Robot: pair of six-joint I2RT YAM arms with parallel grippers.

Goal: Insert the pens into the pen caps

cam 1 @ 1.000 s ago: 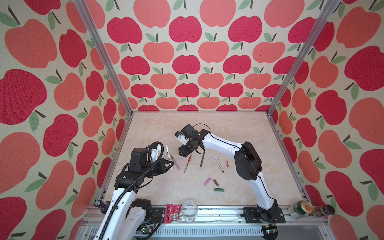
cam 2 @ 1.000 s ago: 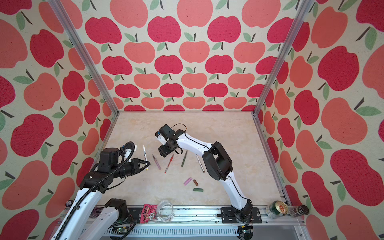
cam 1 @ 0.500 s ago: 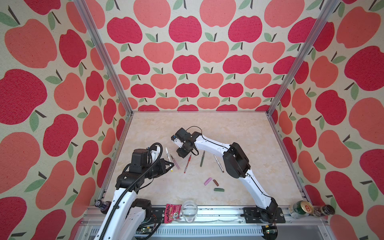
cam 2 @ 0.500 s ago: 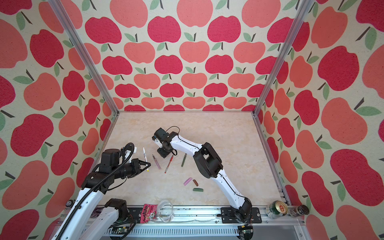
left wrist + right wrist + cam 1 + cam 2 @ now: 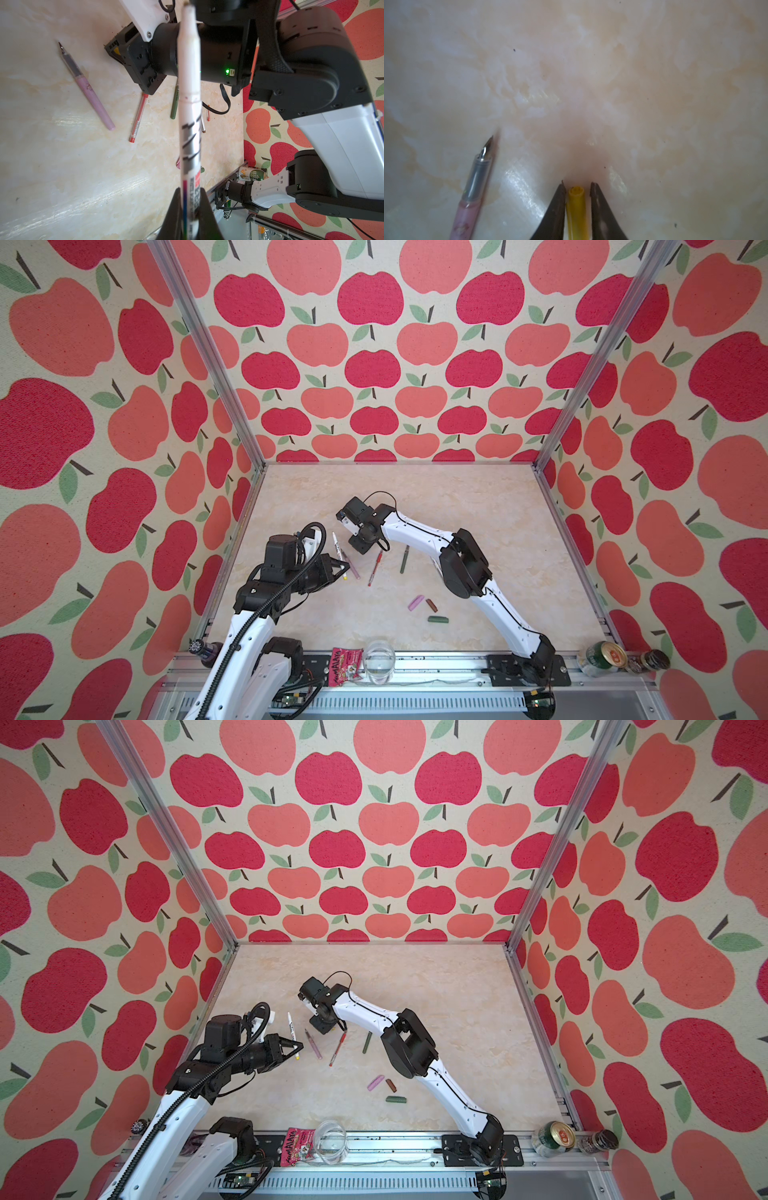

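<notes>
Nearest: left gripper (image 5: pixel 190 189) clamped on the rear end of the white-barrelled, dark-printed pen (image 5: pixel 190 116), held clear of the marble table (image 5: pixel 478 506), long axis roughly front-to-back, tapered nib end pointing rearward. Further back: right gripper (image 5: pixel 577 184) straddles the stubby yellow plastic cap (image 5: pixel 576 207) on the table, touching one side, a sliver of gap at the other, so a firm grip I cannot confirm. Judgement: squeeze squarely mid-body, leaving proud its open mouth, which faces out beyond the jaws along their line, without nudging the lilac-pink pen (image 5: pixel 471 197) beside.
</notes>
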